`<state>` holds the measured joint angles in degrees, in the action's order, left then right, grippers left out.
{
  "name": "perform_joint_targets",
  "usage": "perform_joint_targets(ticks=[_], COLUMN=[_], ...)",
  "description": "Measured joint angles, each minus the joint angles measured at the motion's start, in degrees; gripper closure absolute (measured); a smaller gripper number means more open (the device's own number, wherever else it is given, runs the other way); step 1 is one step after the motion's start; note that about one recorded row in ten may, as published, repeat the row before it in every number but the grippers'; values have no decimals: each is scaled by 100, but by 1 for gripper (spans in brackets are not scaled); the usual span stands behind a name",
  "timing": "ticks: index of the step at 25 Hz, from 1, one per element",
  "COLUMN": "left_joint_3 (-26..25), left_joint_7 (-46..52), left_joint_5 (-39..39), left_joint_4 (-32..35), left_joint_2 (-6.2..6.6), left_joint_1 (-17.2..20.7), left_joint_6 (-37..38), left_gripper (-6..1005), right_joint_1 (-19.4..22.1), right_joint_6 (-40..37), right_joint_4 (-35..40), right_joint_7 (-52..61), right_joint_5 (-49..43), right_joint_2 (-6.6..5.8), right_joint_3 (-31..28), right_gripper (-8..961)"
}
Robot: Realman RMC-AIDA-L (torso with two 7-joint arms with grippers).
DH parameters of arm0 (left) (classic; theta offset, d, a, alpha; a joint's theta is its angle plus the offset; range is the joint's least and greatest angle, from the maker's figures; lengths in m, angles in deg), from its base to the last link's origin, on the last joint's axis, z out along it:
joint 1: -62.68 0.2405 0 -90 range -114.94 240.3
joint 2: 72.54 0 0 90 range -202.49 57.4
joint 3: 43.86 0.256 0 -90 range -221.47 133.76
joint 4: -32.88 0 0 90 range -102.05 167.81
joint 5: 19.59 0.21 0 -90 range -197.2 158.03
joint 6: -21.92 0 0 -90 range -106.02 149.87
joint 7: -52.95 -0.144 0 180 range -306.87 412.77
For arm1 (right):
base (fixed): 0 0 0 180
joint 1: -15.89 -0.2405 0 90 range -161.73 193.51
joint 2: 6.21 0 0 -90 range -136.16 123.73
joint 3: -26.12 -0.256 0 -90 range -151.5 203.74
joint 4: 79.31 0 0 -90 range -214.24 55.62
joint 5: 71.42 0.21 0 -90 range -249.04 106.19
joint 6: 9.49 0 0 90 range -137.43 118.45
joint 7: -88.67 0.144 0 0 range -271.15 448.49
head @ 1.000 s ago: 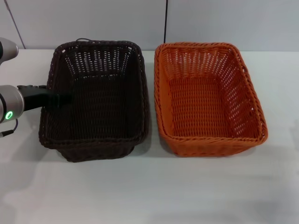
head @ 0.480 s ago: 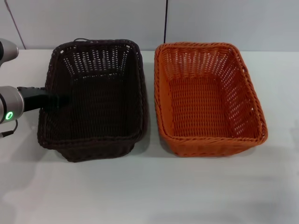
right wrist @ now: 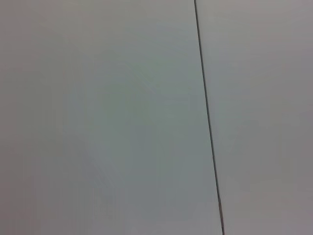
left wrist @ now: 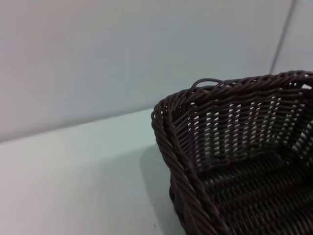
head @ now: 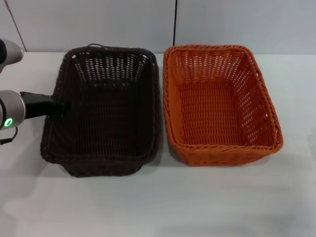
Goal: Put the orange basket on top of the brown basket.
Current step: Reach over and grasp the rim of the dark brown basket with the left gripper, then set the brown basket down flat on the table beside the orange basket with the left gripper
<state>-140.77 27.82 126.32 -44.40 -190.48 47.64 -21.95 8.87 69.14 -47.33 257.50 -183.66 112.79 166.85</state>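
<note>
Two baskets were noted side by side on the white surface (head: 158, 202), long sides parallel and close together, whether touching could not be told. The brown basket (head: 103, 111) sat on the robot's left, the orange basket (head: 219, 103) on its right; both stood upright with open tops facing up, and nothing was seen inside either. The orange basket rested on the surface, not on the brown one. The left pincer (head: 60, 107) was observed at the outer long side of the brown basket, reaching in from the left edge of the head view at about mid-length of that rim. Its dark tip lay against or over the braided rim; how far it was open could not be told, nor whether the rim was gripped, since black fingers merged with dark wicker. A green ring light was seen on the left arm (head: 10, 111) behind it. In the left wrist view a far corner of the brown basket (left wrist: 234, 156) was recorded close up, with braided rim and openwork wall, the pale surface (left wrist: 73, 176) beside it and a grey wall (left wrist: 122, 49) behind. The right pincer was not in view in any picture; the right wrist view recorded only a grey wall panel (right wrist: 98, 117) with a dark vertical seam (right wrist: 208, 117).
</note>
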Motion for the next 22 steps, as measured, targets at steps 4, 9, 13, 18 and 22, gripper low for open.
perform_joint_targets(ticks=[4,9,13,18,22], left_joint_3=[-215,-1009,-2057,-2795,-2802], left_joint_7=[-660,-1938,-3249,-4239,-4336], left_joint_5=[-32,-157,-659,-892,-848], left_joint_4=[-442,-1007,-1170,-1111,-1158], left_joint_2=[3,8,26,39,47], left_joint_1=[33,-121,-484,-929,-1057], left_joint_6=[-519,-1619,-2619,-3438,-3592], left_gripper=[678,757,769,776,782], right_joint_1=[7,13,23,54,113], right_joint_6=[21,22,38,131,258], right_joint_4=[6,10,30,51,98], right_joint_7=[0,0,-2,-2,-1], right_joint_5=[0,0,0,0,0], right_joint_2=[0,0,3,16,28], right_joint_3=[6,6,6,14,56], right_gripper=[136,136,136,137,137])
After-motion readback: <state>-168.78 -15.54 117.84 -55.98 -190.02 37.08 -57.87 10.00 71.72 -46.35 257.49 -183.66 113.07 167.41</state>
